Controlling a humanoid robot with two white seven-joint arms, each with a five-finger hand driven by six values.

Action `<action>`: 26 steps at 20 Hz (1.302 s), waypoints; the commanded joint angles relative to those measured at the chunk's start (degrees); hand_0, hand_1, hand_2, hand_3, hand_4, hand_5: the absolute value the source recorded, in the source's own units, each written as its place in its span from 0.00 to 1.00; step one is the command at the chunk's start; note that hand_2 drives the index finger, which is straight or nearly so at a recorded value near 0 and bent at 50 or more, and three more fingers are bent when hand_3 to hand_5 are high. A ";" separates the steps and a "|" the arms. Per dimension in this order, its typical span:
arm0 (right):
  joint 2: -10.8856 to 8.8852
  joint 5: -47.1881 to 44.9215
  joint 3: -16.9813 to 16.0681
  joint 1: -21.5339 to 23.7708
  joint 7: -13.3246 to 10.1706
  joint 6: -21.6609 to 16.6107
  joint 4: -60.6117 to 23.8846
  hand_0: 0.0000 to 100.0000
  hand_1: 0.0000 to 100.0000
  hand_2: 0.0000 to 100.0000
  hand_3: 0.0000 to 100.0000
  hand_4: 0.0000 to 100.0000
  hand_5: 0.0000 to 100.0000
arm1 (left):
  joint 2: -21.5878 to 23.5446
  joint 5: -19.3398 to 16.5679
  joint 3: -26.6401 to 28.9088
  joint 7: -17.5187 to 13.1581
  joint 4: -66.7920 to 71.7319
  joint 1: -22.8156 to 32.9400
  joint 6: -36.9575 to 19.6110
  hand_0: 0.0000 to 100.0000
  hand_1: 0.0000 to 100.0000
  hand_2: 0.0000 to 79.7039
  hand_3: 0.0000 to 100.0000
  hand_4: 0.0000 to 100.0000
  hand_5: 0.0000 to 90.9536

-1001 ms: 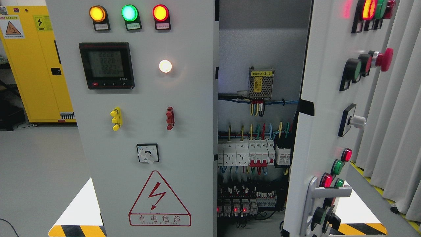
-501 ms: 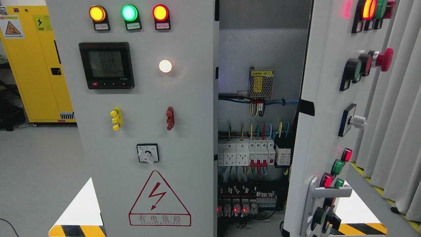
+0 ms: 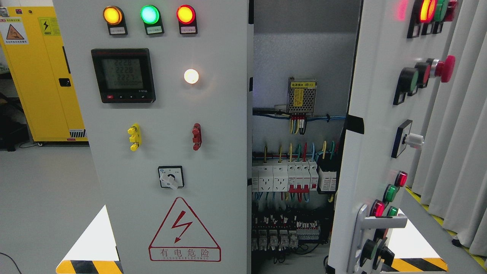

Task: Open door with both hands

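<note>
the right door [image 3: 374, 125] of the electrical cabinet [image 3: 171, 114] stands swung wide beside the closed left door, baring the breakers [image 3: 291, 175] inside, with neither robot hand in view.

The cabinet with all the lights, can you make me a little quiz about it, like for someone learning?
1. True or false: the right door is swung open.
2. Which lamp sits in the middle of the top row on the left door? A yellow, B green, C red.
3. Fill in: the warning triangle shows a red ____ bolt.

Key: 1 true; 2 B; 3 lightning.
</note>
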 commanded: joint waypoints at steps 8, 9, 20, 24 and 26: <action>0.03 0.18 -0.61 0.00 0.00 0.00 -0.01 0.22 0.08 0.00 0.00 0.00 0.00 | 6.89 5.70 -13.25 2.31 -11.48 -25.05 7.16 0.00 0.00 0.00 0.00 0.00 0.00; 0.03 0.18 -0.61 0.00 0.00 0.00 -0.01 0.22 0.08 0.00 0.00 0.00 0.00 | 6.09 5.79 -13.79 2.66 -11.39 -26.90 7.95 0.00 0.00 0.00 0.00 0.00 0.00; 0.03 0.18 -0.61 0.00 0.00 0.00 -0.01 0.22 0.08 0.00 0.00 0.00 0.00 | -5.33 6.49 -16.08 2.93 -8.50 -48.69 22.63 0.00 0.00 0.00 0.00 0.00 0.00; 0.03 0.18 -0.61 0.00 0.00 0.00 -0.01 0.22 0.08 0.00 0.00 0.00 0.00 | -7.19 10.77 -20.90 5.82 -3.93 -57.30 22.46 0.00 0.00 0.00 0.00 0.00 0.00; 0.03 0.18 -0.61 0.00 0.00 0.00 -0.01 0.22 0.08 0.00 0.00 0.00 0.00 | -7.19 16.74 -25.11 7.93 -1.65 -63.80 21.93 0.00 0.00 0.00 0.00 0.00 0.00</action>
